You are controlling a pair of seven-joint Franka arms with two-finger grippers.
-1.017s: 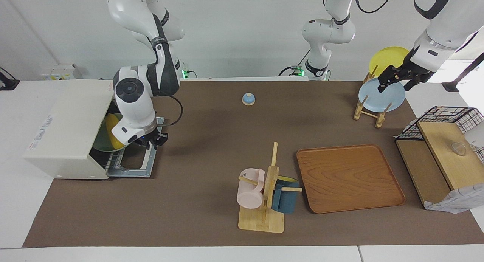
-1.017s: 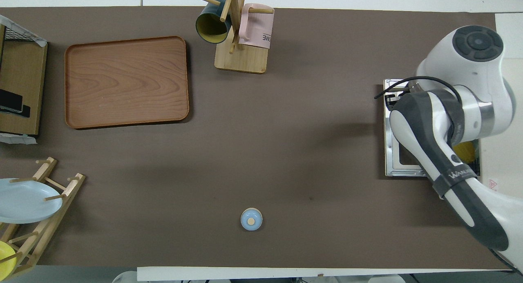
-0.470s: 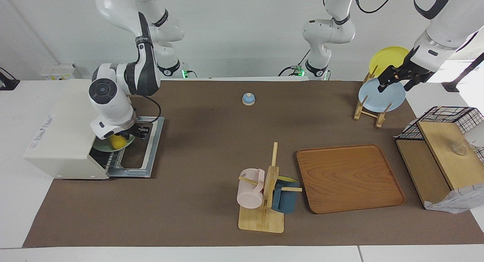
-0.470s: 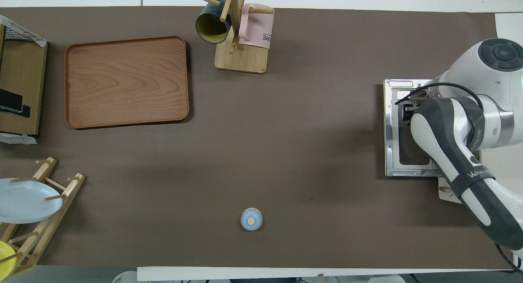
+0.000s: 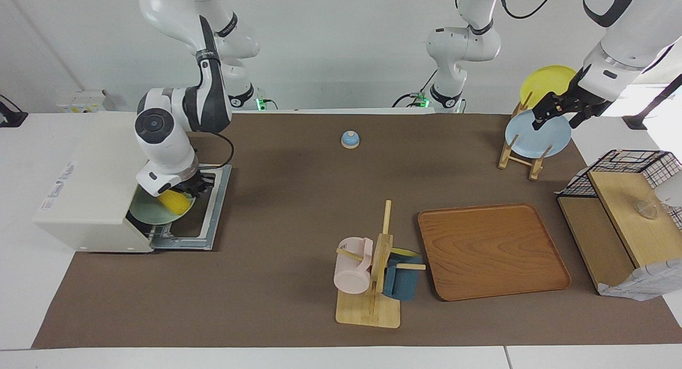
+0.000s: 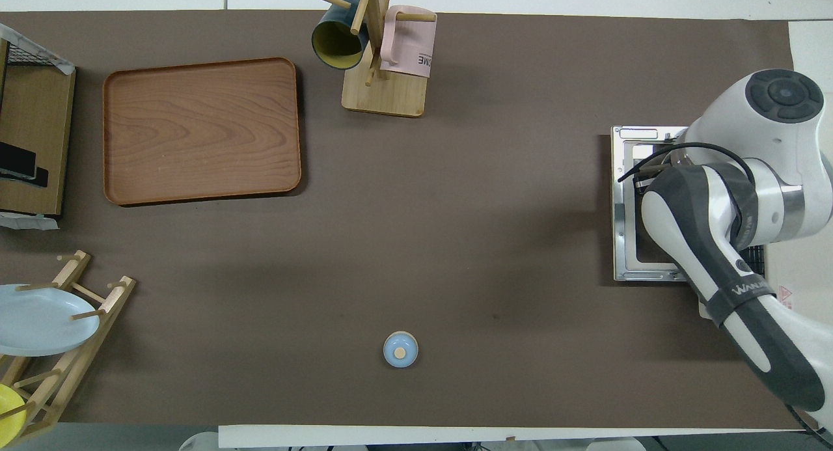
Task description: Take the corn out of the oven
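Note:
The off-white oven (image 5: pixel 90 188) stands at the right arm's end of the table, its door (image 5: pixel 210 220) folded down flat on the mat. In its mouth lies the yellow corn (image 5: pixel 175 202) on a green plate (image 5: pixel 152 212). My right gripper (image 5: pixel 186 194) points down at the oven mouth and is shut on the plate's rim. In the overhead view the right arm covers the corn and the gripper; only the door (image 6: pixel 625 204) shows. My left gripper (image 5: pixel 554 113) waits open in the air over the plate rack (image 5: pixel 525 150).
A small blue bell (image 5: pixel 350 139) sits mid-table near the robots. A mug rack (image 5: pixel 373 273) with a pink and a blue mug and a wooden tray (image 5: pixel 490 252) lie farther out. A wire-and-wood shelf (image 5: pixel 623 214) stands at the left arm's end.
The right gripper went into the oven mouth and closed on the plate's rim. The corn and the plate now sit slightly farther out. The left arm has not moved.

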